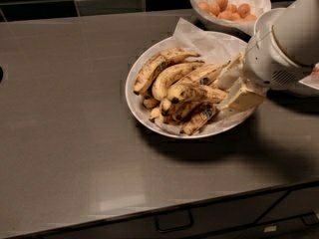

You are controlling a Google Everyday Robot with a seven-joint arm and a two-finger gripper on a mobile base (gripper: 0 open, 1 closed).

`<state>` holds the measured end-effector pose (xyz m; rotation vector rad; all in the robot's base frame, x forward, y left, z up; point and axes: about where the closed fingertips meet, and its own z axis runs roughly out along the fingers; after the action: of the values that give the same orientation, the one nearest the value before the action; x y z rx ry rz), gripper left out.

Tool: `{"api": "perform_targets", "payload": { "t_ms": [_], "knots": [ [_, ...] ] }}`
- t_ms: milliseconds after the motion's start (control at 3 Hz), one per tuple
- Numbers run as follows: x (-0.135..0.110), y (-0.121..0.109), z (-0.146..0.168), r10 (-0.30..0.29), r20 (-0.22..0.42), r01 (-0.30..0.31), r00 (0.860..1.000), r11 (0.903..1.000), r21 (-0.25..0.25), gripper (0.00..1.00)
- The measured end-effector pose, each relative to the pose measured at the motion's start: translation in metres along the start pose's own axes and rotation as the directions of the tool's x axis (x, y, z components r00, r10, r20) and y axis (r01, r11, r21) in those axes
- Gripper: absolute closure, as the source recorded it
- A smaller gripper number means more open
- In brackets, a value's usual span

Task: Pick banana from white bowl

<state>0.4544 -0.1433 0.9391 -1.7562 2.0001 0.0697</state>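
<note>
The white bowl (144, 111) sits mid-counter, lined with crinkled white paper and piled with several bananas. The brown-streaked banana (197, 93) lies across the top of the pile, its right end pointing at my arm. My gripper (223, 94) reaches in from the right over the bowl's right rim. Its two pale fingers (242, 100) are spread, one above and one below that banana's right end. I see no squeeze on it. Cleaner yellow bananas with blue stickers (172, 76) lie further left in the bowl.
A white bowl of small orange fruits (224, 6) stands at the back right, close behind my arm. Another white dish edge (311, 81) shows at the far right. The counter's front edge runs along the bottom, with drawer handles (174, 222) below. Dark tiles line the back.
</note>
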Motion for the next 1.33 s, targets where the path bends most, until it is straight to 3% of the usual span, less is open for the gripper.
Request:
{"api": "perform_targets", "payload": {
  "t_ms": [1333],
  "knots": [
    [-0.0032, -0.0022, 0.0063, 0.017, -0.039, -0.013, 0.999, 0.9932, 0.115, 0.55]
  ]
}}
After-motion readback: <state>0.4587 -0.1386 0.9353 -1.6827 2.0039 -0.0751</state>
